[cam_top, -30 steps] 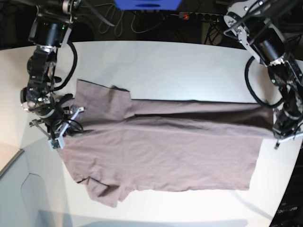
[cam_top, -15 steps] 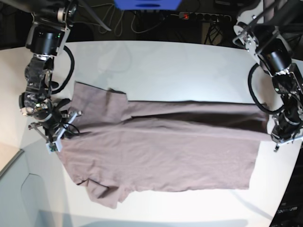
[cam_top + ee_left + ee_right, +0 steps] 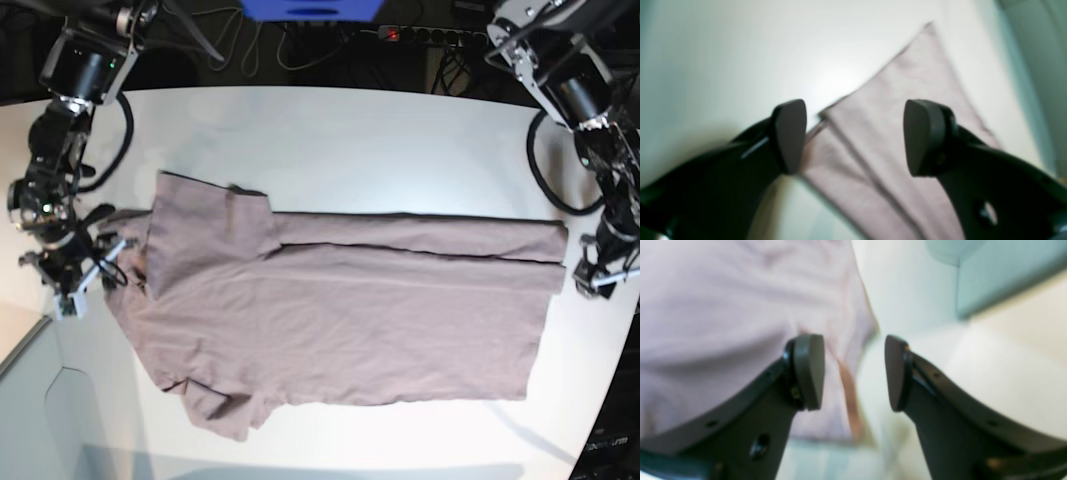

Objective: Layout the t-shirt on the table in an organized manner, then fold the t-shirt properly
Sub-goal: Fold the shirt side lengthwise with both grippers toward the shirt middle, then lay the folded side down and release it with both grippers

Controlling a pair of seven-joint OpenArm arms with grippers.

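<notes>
The mauve-brown t-shirt lies spread lengthwise on the white table, its far long edge folded over toward the middle. One sleeve points to the back left, the other to the front left. My right gripper hovers open just off the shirt's left end; in its wrist view the gripper has nothing between its fingers, with the t-shirt edge below and left. My left gripper is open beside the right end. In its wrist view the gripper stands above the folded t-shirt corner, apart from it.
A power strip and cables lie behind the table's far edge, beside a blue object. The table's curved edge runs close to both grippers. A lower grey surface sits off the front left corner.
Both grippers went from shut on the shirt's ends to open and let the fabric go. The right one has drawn outward, away from the shirt. The shirt's right end now lies flat; its left end is rumpled.
</notes>
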